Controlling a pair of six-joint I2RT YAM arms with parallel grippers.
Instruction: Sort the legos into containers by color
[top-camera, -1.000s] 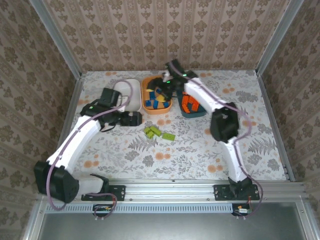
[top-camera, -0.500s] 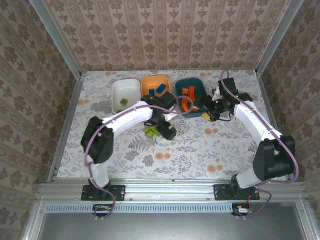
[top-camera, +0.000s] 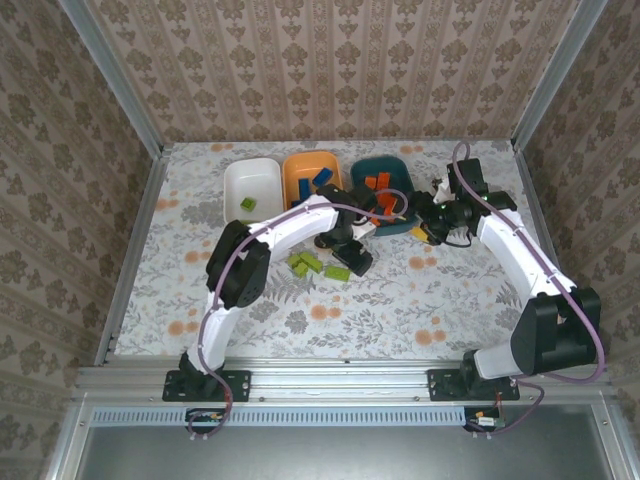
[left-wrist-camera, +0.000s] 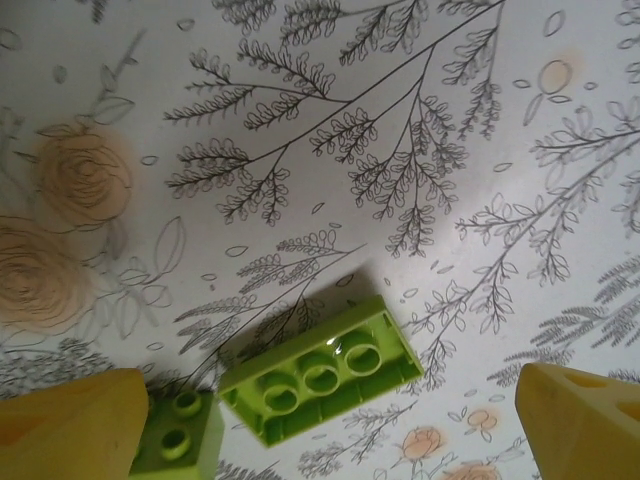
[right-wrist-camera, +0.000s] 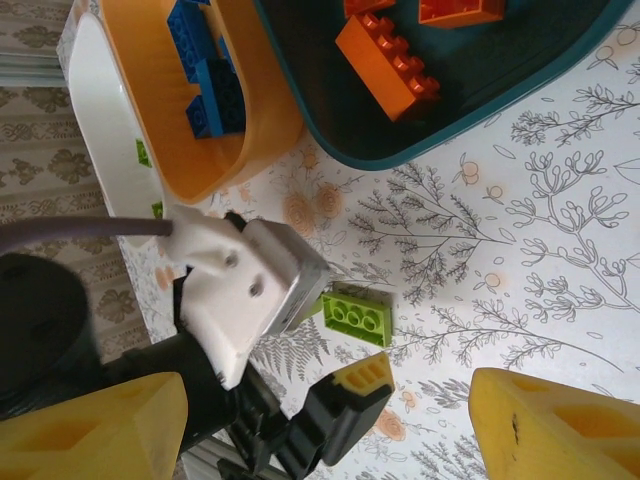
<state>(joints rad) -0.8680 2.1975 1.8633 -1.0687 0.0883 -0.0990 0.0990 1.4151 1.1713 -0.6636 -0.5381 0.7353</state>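
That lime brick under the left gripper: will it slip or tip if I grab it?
Probably stiff: the lime brick looks like hard moulded plastic. Its glossy sides could slip under a light squeeze. Lying flat, studs down, it should slide rather than roll.

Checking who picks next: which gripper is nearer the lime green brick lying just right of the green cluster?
Left. The left gripper hovers open right over the lime green brick. The right gripper sits well off to its right, beside the dark teal bowl.
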